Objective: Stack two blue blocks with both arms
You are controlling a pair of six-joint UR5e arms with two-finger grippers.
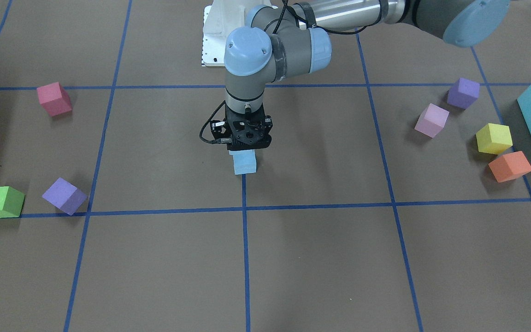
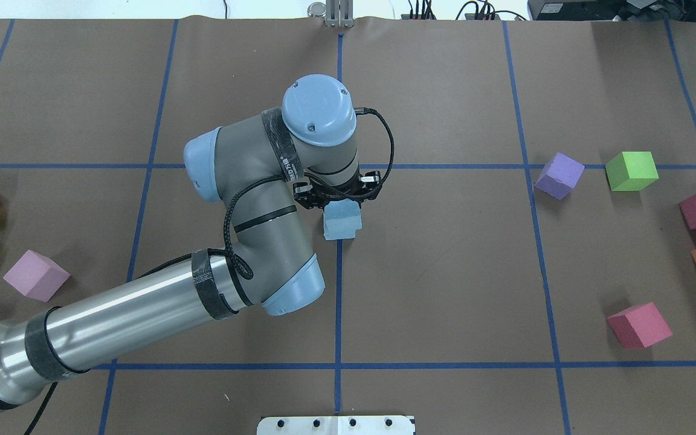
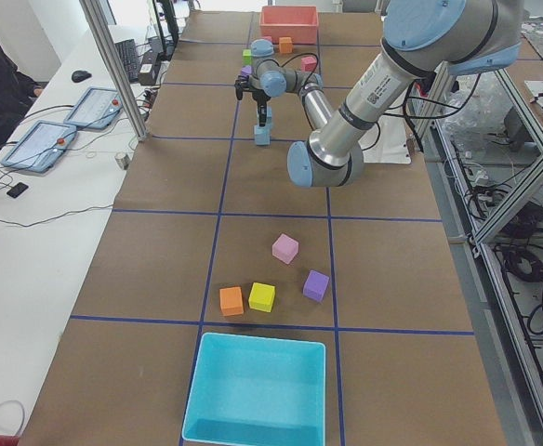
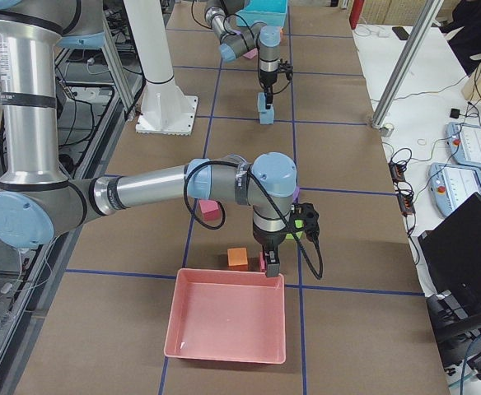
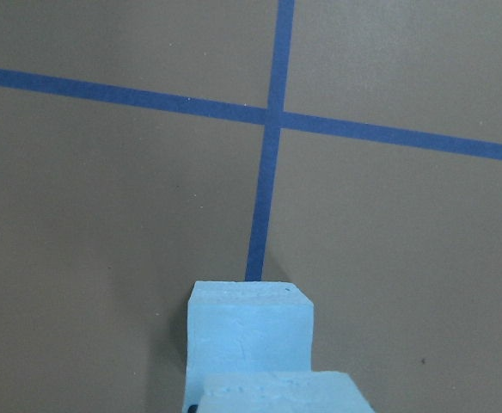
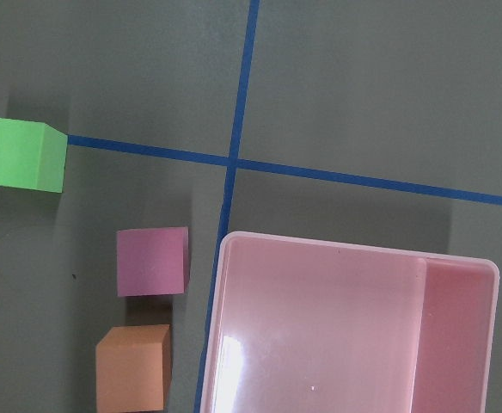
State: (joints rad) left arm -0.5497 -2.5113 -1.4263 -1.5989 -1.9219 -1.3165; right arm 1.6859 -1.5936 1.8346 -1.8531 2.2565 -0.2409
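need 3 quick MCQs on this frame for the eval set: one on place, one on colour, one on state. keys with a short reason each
1. Where does the lower blue block stand?
A. inside a bin
B. on a blue tape line, mid-scene
C. lifted high in the air

2. What colour is the bin under the right wrist camera?
A. turquoise
B. green
C. pink

3. How are the blue blocks placed?
A. one held just above the other
B. side by side, touching
C. far apart

Key:
1 B: the overhead view shows it on the centre line, right under the left pincer.
2 C: its wall and floor show pink.
3 A: the left wrist view shows one block held just above the other.
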